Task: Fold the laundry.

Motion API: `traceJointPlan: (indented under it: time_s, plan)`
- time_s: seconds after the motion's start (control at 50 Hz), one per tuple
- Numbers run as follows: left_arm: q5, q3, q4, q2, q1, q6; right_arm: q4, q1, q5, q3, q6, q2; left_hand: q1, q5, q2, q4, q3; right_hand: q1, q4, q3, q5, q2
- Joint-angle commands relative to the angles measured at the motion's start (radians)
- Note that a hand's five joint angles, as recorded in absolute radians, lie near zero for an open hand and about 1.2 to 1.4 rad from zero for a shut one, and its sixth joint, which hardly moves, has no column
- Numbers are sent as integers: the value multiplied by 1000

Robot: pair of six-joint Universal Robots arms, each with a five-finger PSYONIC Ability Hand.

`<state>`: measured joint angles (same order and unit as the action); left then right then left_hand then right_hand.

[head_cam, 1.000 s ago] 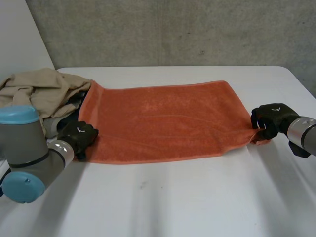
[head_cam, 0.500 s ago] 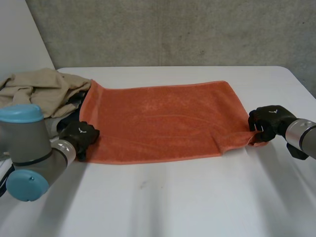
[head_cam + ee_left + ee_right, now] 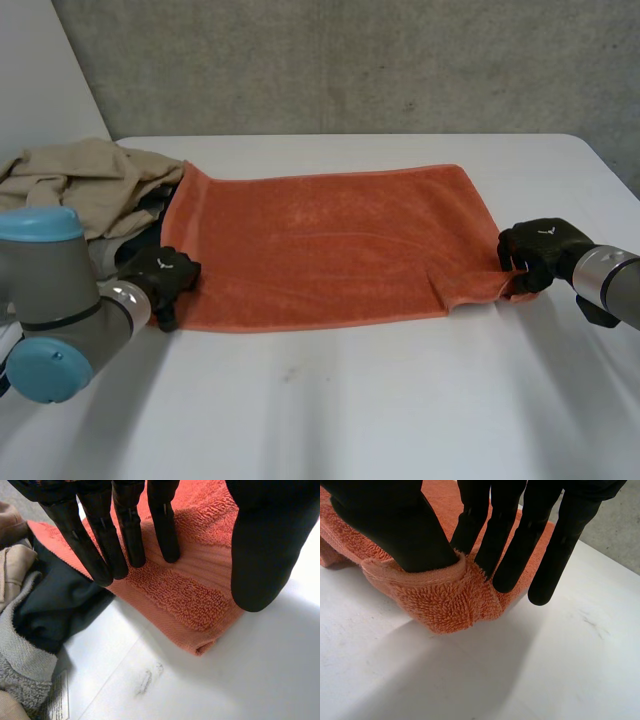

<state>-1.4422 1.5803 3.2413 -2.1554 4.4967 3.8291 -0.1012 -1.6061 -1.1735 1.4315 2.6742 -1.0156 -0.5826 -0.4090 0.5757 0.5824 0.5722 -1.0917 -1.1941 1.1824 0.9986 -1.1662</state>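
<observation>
a pile of clothes (image 3: 85, 185) lies just beside the left hand (image 3: 160, 275), on the side away from its thumb. a dark garment (image 3: 55, 605) from that pile touches the towel's edge next to the fingertips (image 3: 135, 550).

the orange towel (image 3: 330, 245) is spread flat on the desk (image 3: 350, 400) between the two hands.

the left fingers are straight and press down on the towel's near corner. the thumb (image 3: 260, 555) is set apart from them at the corner's other edge, and nothing is pinched.

the right hand (image 3: 535, 250) holds the opposite near corner pinched between its thumb (image 3: 395, 525) and fingers (image 3: 507, 555). the cloth is bunched under the fingertips, and a wrinkle runs inward from it.

open desk surface lies beyond the right fingertips and along the towel's near edge.
</observation>
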Motion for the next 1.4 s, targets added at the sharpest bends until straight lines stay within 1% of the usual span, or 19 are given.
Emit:
traceJointPlan:
  time_s: [0.02,0.24,0.44,0.54,0.66,0.74,0.76,0.82,0.84,0.88,0.94,0.98,1.04,1.12,1.14,1.2,1.26,1.32,1.4]
  plan:
    - [-14,-14,21,-18,-4,24,0,0,0,1,0,-3,-223,-222,230,224,234,-305,-202,214,223,-230]
    - [-12,-39,48,-14,1,29,0,3,6,1,3,-8,-740,-739,747,740,751,-305,-202,214,223,-230]
    - [-4,-72,43,-35,2,30,0,6,8,1,1,-14,-814,-813,821,814,824,-305,-202,214,223,-230]
    - [-3,-59,14,5,6,26,-17,18,5,-5,-4,-38,-814,-813,821,814,824,-305,-202,214,223,-230]
    - [-3,33,-124,254,29,9,-147,66,18,-31,-91,-162,-814,-813,821,814,824,-305,-202,214,223,-230]
    - [-9,87,-300,458,44,9,-358,124,29,-69,-287,-221,-814,-813,821,814,824,-305,-202,214,223,-230]
    - [-4,98,-384,545,45,6,-461,144,28,-85,-397,-237,-814,-813,821,814,824,-305,-202,214,223,-230]
    - [3,98,-492,667,47,6,-609,167,29,-109,-572,-256,-814,-813,821,814,824,-305,-202,214,223,-230]
    - [11,92,-553,737,50,4,-686,176,28,-130,-673,-270,-814,-813,821,814,824,-305,-202,214,223,-230]
    - [23,80,-592,801,50,1,-722,173,26,-152,-705,-276,-814,-813,821,814,824,-305,-202,214,223,-230]
    - [48,53,-572,882,58,-11,-690,155,18,-184,-634,-285,-814,-813,821,814,824,-305,-202,214,223,-230]
    - [51,47,-560,875,68,-17,-663,150,17,-190,-596,-293,-814,-813,821,814,824,-305,-202,214,223,-230]
    - [48,30,-531,769,76,-34,-612,137,11,-183,-556,-273,-814,-813,821,814,824,-305,-202,214,223,-230]
    - [34,-29,-493,579,33,-62,-548,94,-14,-189,-600,-201,-814,-813,821,814,824,-305,-202,214,223,-230]
    - [17,-66,-477,493,15,-74,-520,71,-40,-201,-635,-164,-814,-813,821,814,824,-305,-202,214,223,-230]
    - [-20,-141,-459,372,-5,-85,-468,31,-92,-238,-678,-106,-814,-813,821,814,824,-305,-202,214,223,-230]
    - [-81,-334,-448,215,-25,-105,-367,-35,-182,-360,-685,-20,-814,-813,821,814,824,-305,-202,214,223,-230]
    - [-101,-480,-434,172,-30,-124,-272,-61,-219,-469,-642,12,-814,-813,821,814,824,-305,-202,214,223,-230]
    - [-127,-712,-361,178,-30,-204,-30,-77,-235,-627,-478,19,-814,-813,821,814,824,-305,-202,214,223,-230]
